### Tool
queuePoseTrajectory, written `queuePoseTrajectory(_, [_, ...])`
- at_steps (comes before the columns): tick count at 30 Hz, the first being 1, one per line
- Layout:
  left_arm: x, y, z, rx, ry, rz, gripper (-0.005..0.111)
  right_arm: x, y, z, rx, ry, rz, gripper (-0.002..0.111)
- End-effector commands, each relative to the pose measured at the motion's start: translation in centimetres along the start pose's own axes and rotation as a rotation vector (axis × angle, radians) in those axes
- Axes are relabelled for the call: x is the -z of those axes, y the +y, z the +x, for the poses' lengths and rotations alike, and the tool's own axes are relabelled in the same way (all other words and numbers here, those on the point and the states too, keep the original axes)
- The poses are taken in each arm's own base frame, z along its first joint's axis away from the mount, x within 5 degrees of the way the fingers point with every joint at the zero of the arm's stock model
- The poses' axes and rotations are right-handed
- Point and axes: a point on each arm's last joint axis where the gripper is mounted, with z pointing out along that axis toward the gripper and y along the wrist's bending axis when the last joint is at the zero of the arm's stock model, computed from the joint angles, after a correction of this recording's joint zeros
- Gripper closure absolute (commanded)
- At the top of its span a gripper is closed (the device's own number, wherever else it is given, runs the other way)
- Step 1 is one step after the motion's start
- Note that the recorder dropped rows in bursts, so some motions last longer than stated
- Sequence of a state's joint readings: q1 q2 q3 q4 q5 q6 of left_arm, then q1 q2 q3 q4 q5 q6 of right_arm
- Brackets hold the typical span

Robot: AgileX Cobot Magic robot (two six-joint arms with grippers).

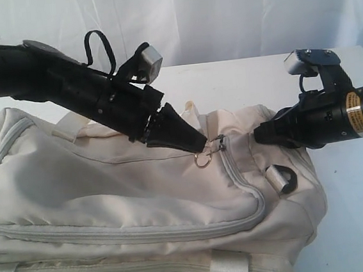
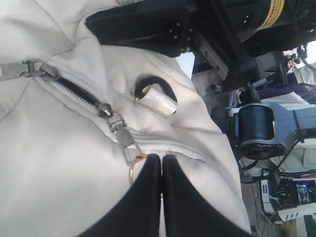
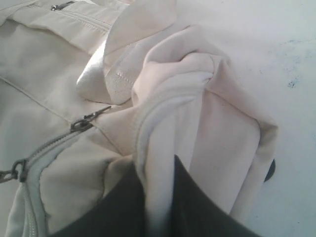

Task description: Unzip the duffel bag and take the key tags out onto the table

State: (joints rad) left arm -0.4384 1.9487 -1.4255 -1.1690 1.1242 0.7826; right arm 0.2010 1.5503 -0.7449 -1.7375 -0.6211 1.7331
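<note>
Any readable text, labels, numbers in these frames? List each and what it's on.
No text can be read.
Yellow label on the right arm: dark print, too blurred to read; it is no clearer in the left wrist view.
No print or logo shows on the duffel bag.

The bag [image 1: 109, 181] is plain cream-white, with pale grey zippers [image 1: 114, 236], shiny cream straps [image 1: 228, 270] and a black D-ring [image 1: 289, 182] at its right end. The table [image 1: 349, 210] is white with faint bluish scuffs. The left gripper [image 1: 200, 145] and right gripper [image 1: 260, 136] are black, with a yellow label [image 1: 354, 114] behind the right one. The far curtain [image 1: 221, 16] is white.
</note>
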Motion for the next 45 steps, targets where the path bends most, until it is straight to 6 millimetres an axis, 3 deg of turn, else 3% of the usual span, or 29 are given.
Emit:
queuePoseTrajectory(1, [-0.9,-1.6,1.0,-0.018,0.125,0.059,0.107,0.1,-0.5,-0.1,0.016,-0.007,0.052,0.108])
queuePoseTrajectory(11, [-2.4,-2.1,1.8,-0.047,0.222,0.035,0.107,0.1,-0.5,-0.1,0.016,-0.007,0.054,0.108])
queuePoseTrajectory(16, [-2.5,-0.1,1.4,-0.084,0.176,-0.151,0.107,0.1,-0.5,-0.1,0.016,-0.006,0.051,0.108])
queuePoseTrajectory(25, [-3.2,2.2,1.3,-0.119,0.153,-0.233,0.107,0.1,-0.3,0.0,0.015,-0.003,0.027,0.108])
queuePoseTrajectory(38, [-3.1,2.5,1.1,-0.165,0.140,-0.256,0.107,0.1,-0.1,0.0,0.015,0.000,0.009,0.108])
queuePoseTrajectory(42, [-3.1,2.6,1.3,-0.173,0.167,-0.272,0.093,0.1,-0.1,0.0,0.015,0.000,0.009,0.108])
queuePoseTrajectory(45, [-3.0,2.7,1.3,-0.171,0.171,-0.279,0.074,0.1,-0.1,0.0,0.015,0.000,0.009,0.108])
